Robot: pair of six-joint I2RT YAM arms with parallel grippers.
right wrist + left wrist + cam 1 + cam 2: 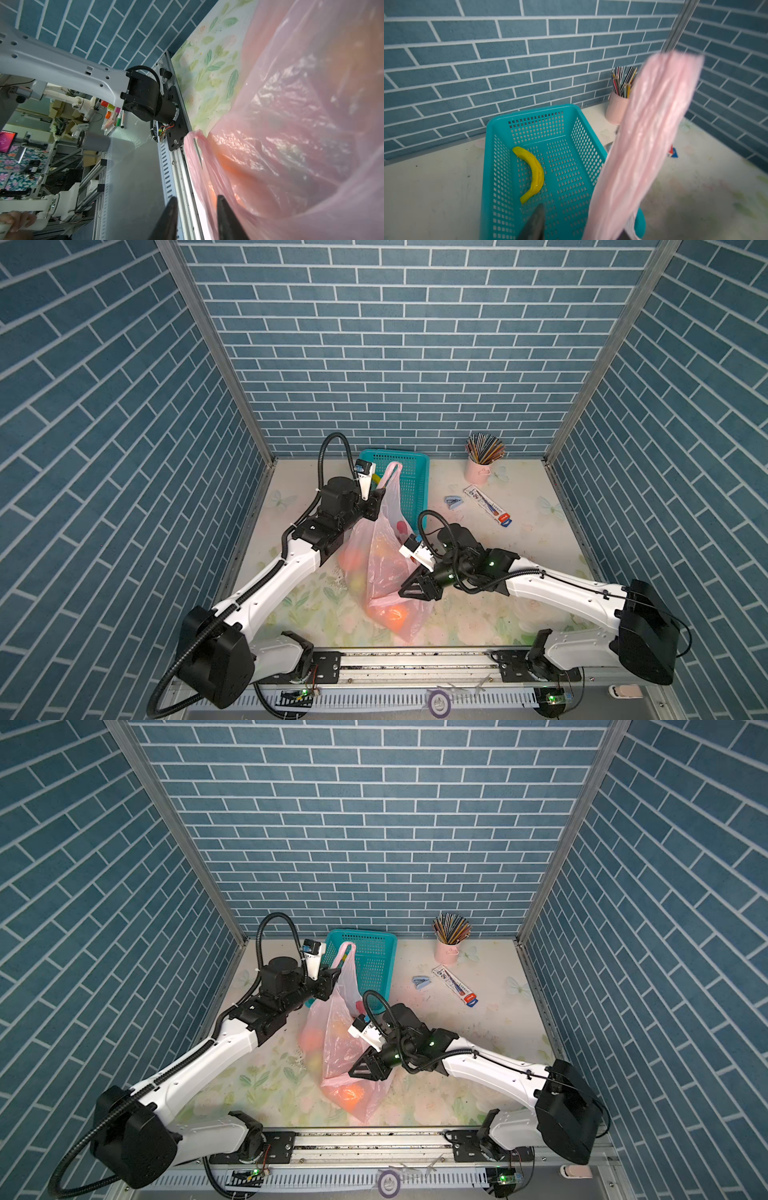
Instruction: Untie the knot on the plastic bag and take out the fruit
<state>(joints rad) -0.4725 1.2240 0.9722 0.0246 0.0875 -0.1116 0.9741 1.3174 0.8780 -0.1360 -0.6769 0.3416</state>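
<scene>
Left wrist | left gripper spread by plastic bag | right gripper spread | box lettering unreadable

Both arms reach inward — left pincer raised farther back, right pincer low, jaws parted.

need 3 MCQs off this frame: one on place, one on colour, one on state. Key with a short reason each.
1. The banana lies: A in the basket; B beside it; C under it.
2. The cup is: A teal; B pink; C white.
3. Jaws of the right tool: A shut tight; B apart; C out of view.

Key:
1 A: the left wrist view shows it on the basket's mesh floor.
2 B: both top views show a pink cup full of pencils.
3 B: the right wrist view shows a clear gap between the two fingers.
</scene>
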